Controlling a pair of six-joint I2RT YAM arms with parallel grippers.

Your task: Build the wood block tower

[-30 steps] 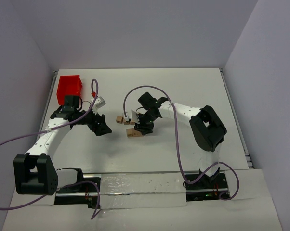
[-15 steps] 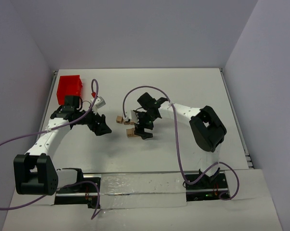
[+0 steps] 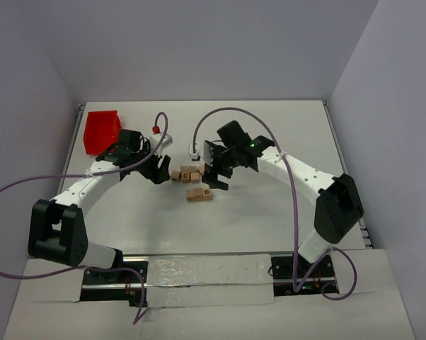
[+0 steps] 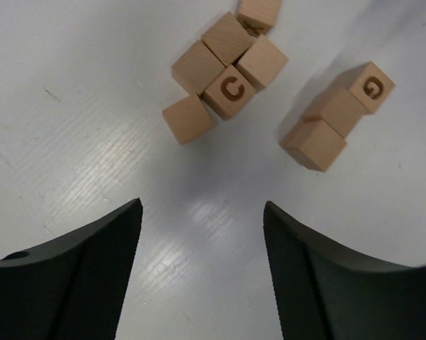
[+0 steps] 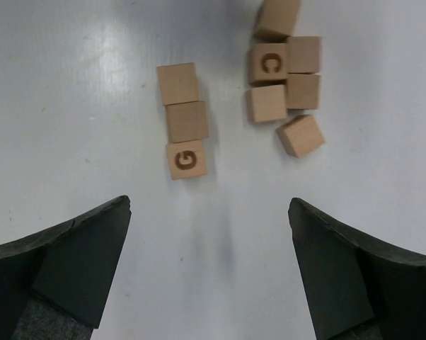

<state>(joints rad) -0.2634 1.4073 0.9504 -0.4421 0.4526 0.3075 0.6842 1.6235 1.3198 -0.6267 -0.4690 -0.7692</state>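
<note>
A second ago the right claw point(image 3: 214, 178) sat over the blocks with its fingers half open. Now we see it drawn upward, spread wide and holding nothing. It looks down on a flat row of three blocks point(image 5: 187, 122), the G cube at the end nearest it. The left claw point(image 4: 200, 212) has swung in from the left toward the middle of the surface point(image 3: 269, 227). It is spread and empty, just short of the loose cluster of blocks point(image 4: 223, 78) with the C cube, beside the row. The red bin point(image 3: 101, 131) has not moved.
</note>
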